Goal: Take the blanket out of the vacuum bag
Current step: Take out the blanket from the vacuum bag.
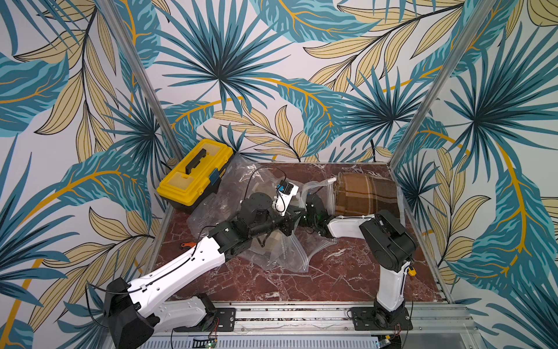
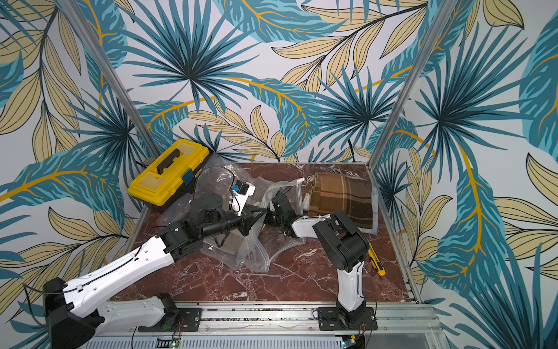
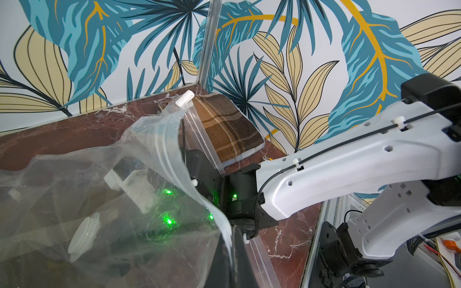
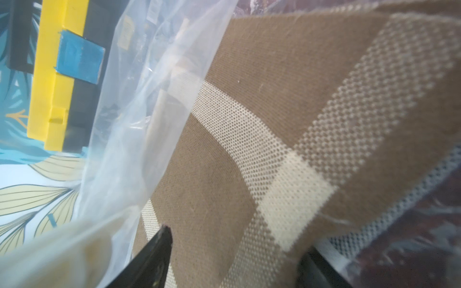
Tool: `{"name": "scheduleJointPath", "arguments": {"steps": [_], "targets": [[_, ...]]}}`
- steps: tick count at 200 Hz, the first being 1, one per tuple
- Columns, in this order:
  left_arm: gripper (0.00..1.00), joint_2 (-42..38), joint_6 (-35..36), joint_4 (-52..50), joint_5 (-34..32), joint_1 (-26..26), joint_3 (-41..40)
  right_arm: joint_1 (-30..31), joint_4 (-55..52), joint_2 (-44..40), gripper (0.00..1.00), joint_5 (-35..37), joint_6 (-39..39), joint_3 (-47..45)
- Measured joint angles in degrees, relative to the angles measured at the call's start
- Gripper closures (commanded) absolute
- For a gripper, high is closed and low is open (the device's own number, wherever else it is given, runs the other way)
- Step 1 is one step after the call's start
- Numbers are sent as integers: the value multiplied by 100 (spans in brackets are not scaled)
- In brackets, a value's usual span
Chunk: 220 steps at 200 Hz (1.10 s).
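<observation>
The brown plaid blanket (image 1: 367, 196) lies at the back right of the table, its near end at the mouth of the clear vacuum bag (image 1: 290, 250). The bag's white zip slider (image 1: 332, 180) stands up beside the cloth. My left gripper (image 3: 235, 254) is shut on the film edge of the vacuum bag (image 3: 139, 174) and holds it up. My right gripper (image 4: 235, 240) reaches into the bag mouth; its fingers (image 4: 159, 246) stand wide apart, open, with the blanket (image 4: 274, 119) filling the space between them and plastic alongside.
A yellow toolbox (image 1: 196, 175) sits at the back left, with more crumpled clear bags (image 1: 217, 196) in front of it. An orange-handled tool (image 1: 188, 245) lies by the left edge. A yellow knife (image 2: 376, 261) lies by the right edge. Patterned walls close three sides.
</observation>
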Motion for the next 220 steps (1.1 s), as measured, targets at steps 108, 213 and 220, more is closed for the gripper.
{"name": "scheduleJointPath", "arguments": {"steps": [108,213,220], "targets": [[100,7,9,7,0,-7,0,4,286,68,73,-192,31,92],[100,17,9,90,0,-9,0,42,-131,542,65,-317,-131,894],[100,22,9,87,0,-9,0,42,-136,588,65,-321,-131,944]]}}
